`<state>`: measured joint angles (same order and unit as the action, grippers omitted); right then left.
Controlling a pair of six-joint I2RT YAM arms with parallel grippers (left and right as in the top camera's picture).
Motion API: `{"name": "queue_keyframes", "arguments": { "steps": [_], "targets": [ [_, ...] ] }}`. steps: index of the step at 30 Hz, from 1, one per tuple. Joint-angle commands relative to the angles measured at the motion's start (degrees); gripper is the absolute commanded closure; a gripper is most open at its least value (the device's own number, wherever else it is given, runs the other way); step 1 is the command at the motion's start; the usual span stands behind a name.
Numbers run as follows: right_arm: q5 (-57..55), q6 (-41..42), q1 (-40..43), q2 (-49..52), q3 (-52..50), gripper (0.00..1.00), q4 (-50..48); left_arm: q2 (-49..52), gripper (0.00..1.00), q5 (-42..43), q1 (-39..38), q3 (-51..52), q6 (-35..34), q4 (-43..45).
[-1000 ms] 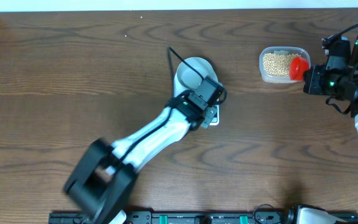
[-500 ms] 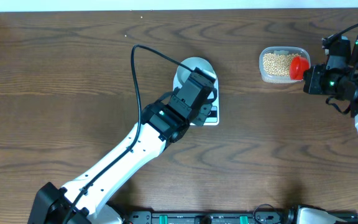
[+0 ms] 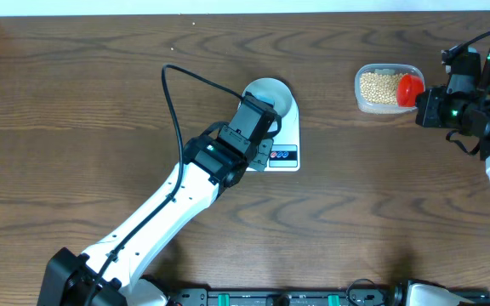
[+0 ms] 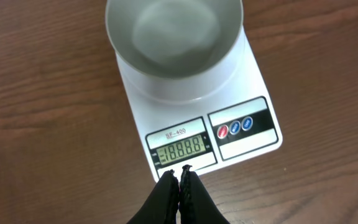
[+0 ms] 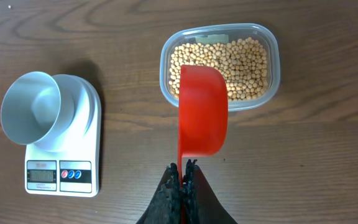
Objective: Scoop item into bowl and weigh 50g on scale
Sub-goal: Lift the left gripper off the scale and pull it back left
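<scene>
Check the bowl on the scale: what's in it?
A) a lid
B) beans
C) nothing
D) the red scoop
C: the left wrist view shows the bowl bare inside on the scale, while the beans sit in the tub and the right gripper holds the scoop.

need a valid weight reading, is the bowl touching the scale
Touching: the left wrist view shows the bowl resting directly on the scale platform, no gap.
</scene>
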<state>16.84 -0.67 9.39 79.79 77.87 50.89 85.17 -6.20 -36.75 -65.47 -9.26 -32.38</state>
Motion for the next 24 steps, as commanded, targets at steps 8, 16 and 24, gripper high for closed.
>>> {"name": "queue_keyframes", "arguments": {
  "steps": [8,16,24],
  "targets": [
    [-0.26,-0.74,-0.42,0.15,1.09,0.99,-0.28,-0.42,0.93,3.34,0.33,0.50,-0.94,-0.17],
    [-0.24,-0.74,-0.44,0.15,1.09,0.99,-0.46,-3.56,0.93,10.12,4.66,0.46,0.74,-1.49],
    [-0.24,-0.72,-0.44,0.15,1.09,0.99,-0.48,-7.15,0.93,10.14,8.37,0.46,5.18,-5.18]
  ]
}}
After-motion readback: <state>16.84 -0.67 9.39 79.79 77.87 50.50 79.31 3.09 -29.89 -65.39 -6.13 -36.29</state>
